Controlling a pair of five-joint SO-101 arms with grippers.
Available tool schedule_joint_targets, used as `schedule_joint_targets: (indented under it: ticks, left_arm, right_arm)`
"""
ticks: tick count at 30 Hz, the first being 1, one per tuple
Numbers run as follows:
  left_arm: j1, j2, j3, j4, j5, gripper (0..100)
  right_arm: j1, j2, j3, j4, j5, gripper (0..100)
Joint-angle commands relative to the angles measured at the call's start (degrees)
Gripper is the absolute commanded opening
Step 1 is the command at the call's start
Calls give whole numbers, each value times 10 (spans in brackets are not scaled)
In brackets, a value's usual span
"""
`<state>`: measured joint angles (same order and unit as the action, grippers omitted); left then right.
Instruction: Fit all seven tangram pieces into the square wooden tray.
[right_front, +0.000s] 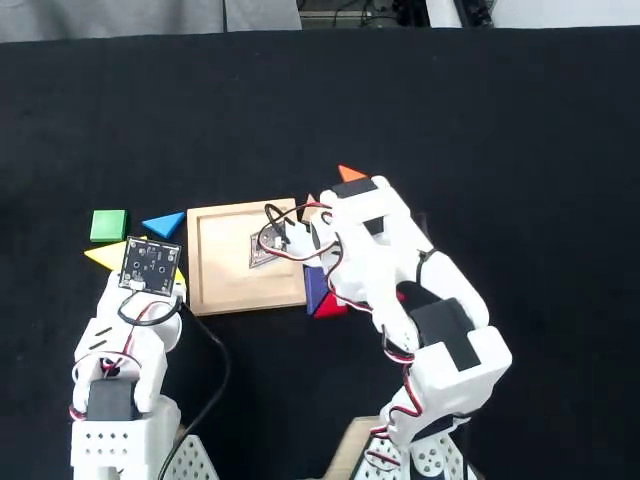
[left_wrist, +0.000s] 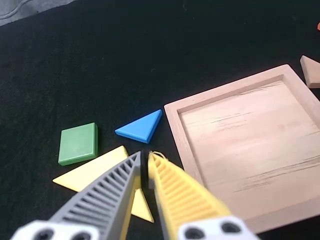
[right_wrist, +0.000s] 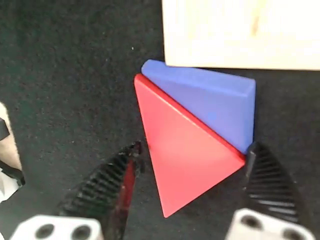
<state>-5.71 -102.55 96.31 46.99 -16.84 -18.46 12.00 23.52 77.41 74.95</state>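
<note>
**Tray bare, all seven pieces around it**

Flat on the black table (right_front: 500, 120): a square wooden tray (right_front: 225, 270), bare-floored. Just off the tray's near right corner, laid long edge to long edge: a dark blue triangle (right_wrist: 210, 102) beside the tray's rim, and a red triangle (right_wrist: 185, 160) on the side away from the tray. Astride the red triangle, fingers spread wide with one at each side: the right gripper (right_wrist: 195, 150); contact with the piece hard to judge. Just beyond the tray's far right corner: a plain wood piece (left_wrist: 311, 71), then an orange parallelogram (right_front: 351, 174) a little farther out. Off the tray's left edge: a light blue triangle (left_wrist: 141, 127) nearest, a green square (left_wrist: 78, 143) beyond it, a yellow triangle (left_wrist: 95, 170) nearer the arms. Above the yellow triangle, just beside the tray's left edge, fingers pressed together on nothing: the left gripper (left_wrist: 144, 160)
</note>
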Motion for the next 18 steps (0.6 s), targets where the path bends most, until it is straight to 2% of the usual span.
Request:
schedule_joint_targets:
  ticks: [1, 5, 14, 18]
  left_arm:
    - [6, -3, 11, 1, -5, 39]
    - [6, -3, 11, 1, -5, 39]
    - [6, -2, 11, 1, -5, 39]
    - [6, -2, 11, 1, -5, 39]
  right_arm:
    - [-11, -1, 30, -38, -40, 306]
    - [-14, -7, 58, -85, -58, 304]
    - [-13, -7, 54, -80, -58, 304]
    - [-13, -7, 55, -40, -56, 307]
